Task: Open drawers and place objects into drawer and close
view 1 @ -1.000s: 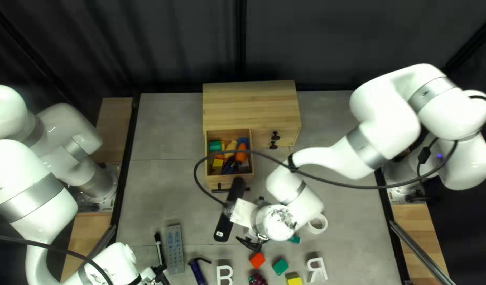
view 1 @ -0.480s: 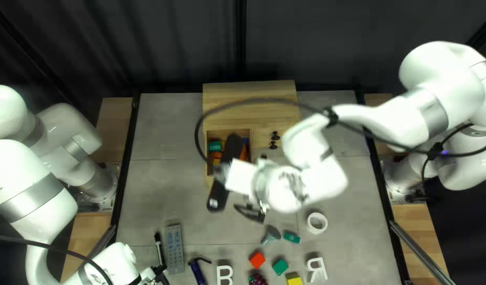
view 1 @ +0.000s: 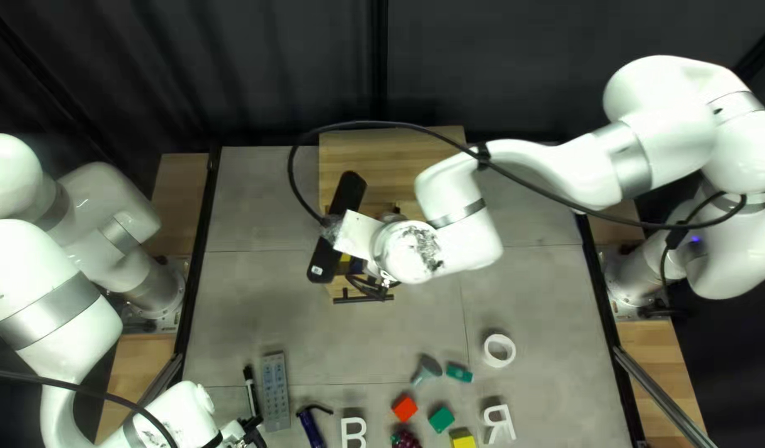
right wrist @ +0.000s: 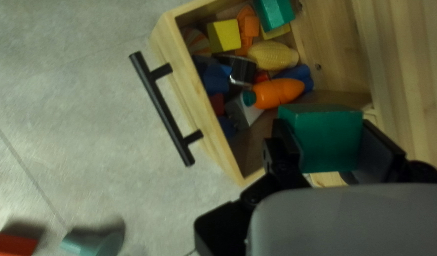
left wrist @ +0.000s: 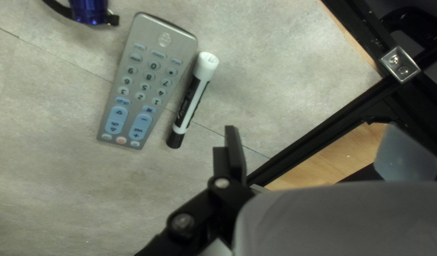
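In the top left view my right gripper (view 1: 372, 286) is over the pulled-out drawer (view 1: 341, 290) of the wooden cabinet (view 1: 341, 153), partly covered by its arm. My left gripper (view 1: 251, 431) is at the lower left, by the marker (view 1: 250, 390). In the right wrist view my right gripper (right wrist: 330, 137) is shut on a green block (right wrist: 325, 140), beside the drawer's filled part. The drawer (right wrist: 206, 102) holds a carrot (right wrist: 277, 92), corn (right wrist: 270, 55) and several blocks. In the left wrist view my left gripper (left wrist: 233, 154) stands open; one finger shows, the other is hidden.
A remote (view 1: 275, 392), blue flashlight (view 1: 312, 429), white letters (view 1: 353, 431), red block (view 1: 405, 409), green block (view 1: 440, 419), yellow block (view 1: 463, 441), teal piece (view 1: 428, 369) and white ring (view 1: 499, 350) lie nearer the table's front. The drawer handle (right wrist: 164, 109) sticks out.
My right arm has swung toward the cabinet, bringing its gripper from the table in front of the drawer to over it. The left arm and the objects on the table have not moved.
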Controlling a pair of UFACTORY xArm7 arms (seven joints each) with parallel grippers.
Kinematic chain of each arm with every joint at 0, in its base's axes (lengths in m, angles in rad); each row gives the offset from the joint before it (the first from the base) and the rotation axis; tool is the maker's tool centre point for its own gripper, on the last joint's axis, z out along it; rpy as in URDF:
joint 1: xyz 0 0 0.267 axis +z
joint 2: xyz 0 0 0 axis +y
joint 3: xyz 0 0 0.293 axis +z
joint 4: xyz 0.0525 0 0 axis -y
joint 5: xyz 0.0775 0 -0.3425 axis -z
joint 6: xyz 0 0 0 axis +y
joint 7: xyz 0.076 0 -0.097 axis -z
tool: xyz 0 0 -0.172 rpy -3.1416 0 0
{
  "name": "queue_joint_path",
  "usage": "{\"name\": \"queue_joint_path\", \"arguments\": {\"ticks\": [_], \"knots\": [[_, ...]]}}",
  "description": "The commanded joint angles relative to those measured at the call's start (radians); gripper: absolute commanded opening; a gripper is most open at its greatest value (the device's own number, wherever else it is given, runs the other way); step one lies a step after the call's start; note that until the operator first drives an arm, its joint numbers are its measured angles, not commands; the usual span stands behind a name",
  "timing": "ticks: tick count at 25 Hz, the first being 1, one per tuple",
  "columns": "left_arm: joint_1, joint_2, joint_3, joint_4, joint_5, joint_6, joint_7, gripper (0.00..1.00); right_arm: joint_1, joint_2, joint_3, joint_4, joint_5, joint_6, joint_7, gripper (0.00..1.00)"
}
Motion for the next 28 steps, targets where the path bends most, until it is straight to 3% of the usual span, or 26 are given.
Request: {"name": "queue_joint_path", "arguments": {"ticks": [1, 6, 12, 15, 18, 28], "knots": [[0.0, 0.0, 0.0, 0.0, 0.0, 0.0, 0.0, 1.0, 0.03, -0.013, 0.02, 0.029, 0.016, 0.068, 0.001, 1.0], [0.0, 0.0, 0.0, 0.0, 0.0, 0.0, 0.0, 1.0, 0.096, -0.044, 0.075, 0.019, 0.107, 0.151, 0.112, 1.0], [0.0, 0.0, 0.0, 0.0, 0.0, 0.0, 0.0, 1.0, 0.168, -0.105, 0.151, -0.099, 0.226, 0.12, 0.284, 1.0], [0.0, 0.0, 0.0, 0.0, 0.0, 0.0, 0.0, 1.0, 0.191, -0.22, 0.202, -0.258, 0.298, 0.024, 0.29, 1.0], [0.0, 0.0, 0.0, 0.0, 0.0, 0.0, 0.0, 1.0, 0.197, -0.273, 0.216, -0.356, 0.351, -0.044, 0.304, 1.0], [0.0, 0.0, 0.0, 0.0, 0.0, 0.0, 0.0, 1.0, 0.185, -0.211, 0.214, -0.489, 0.404, -0.255, 0.312, 1.0]]}}
